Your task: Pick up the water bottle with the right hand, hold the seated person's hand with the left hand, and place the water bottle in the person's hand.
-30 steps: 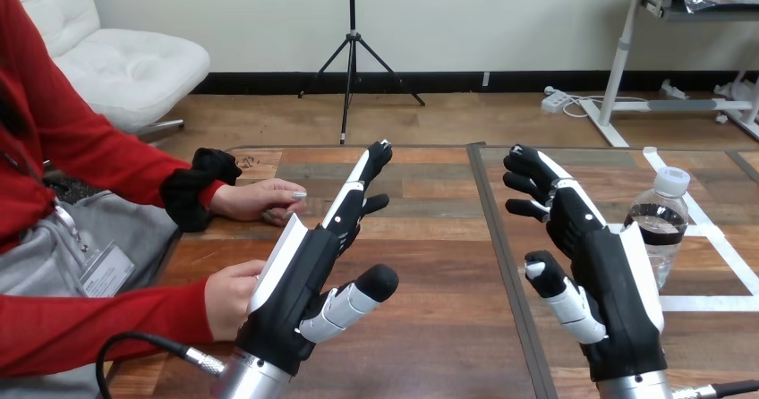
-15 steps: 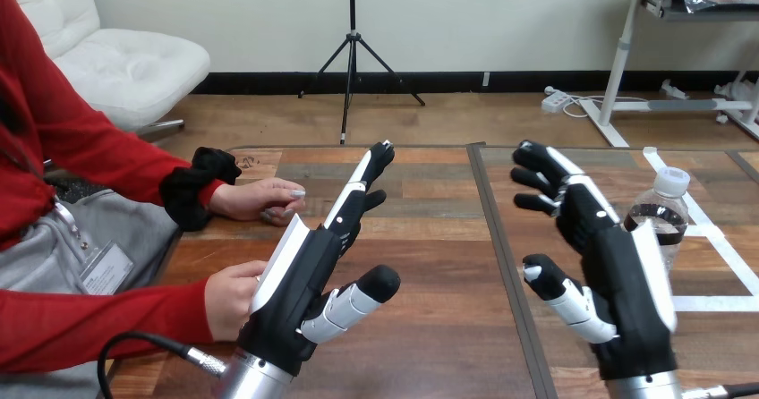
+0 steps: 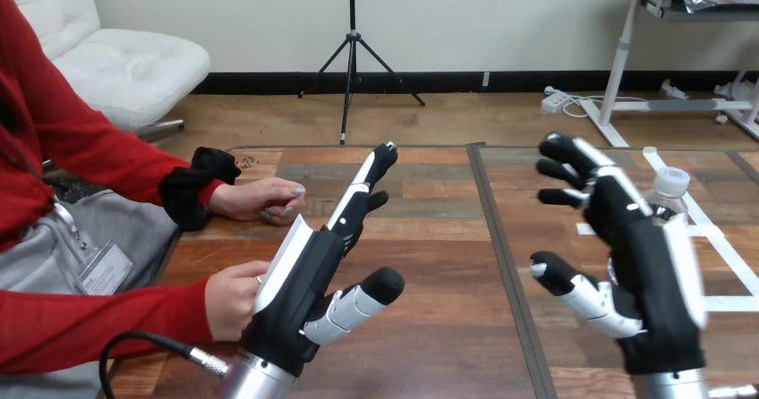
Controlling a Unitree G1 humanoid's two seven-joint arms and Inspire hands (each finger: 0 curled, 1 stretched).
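Wooden table beneath left robot hand and right robot hand, both wide (water bottle behind right).

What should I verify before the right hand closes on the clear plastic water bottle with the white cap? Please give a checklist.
1. Black-and-white right hand open: ok, fingers spread.
2. Clear plastic water bottle upright and capped: ok.
3. Right hand touching the bottle: cannot tell; the hand hides the bottle's body.
4. Bottle gripped: not ok, no fingers curled round it.
5. The left hand holding the person's nearer hand: not ok; its fingers are straight, the two side by side.
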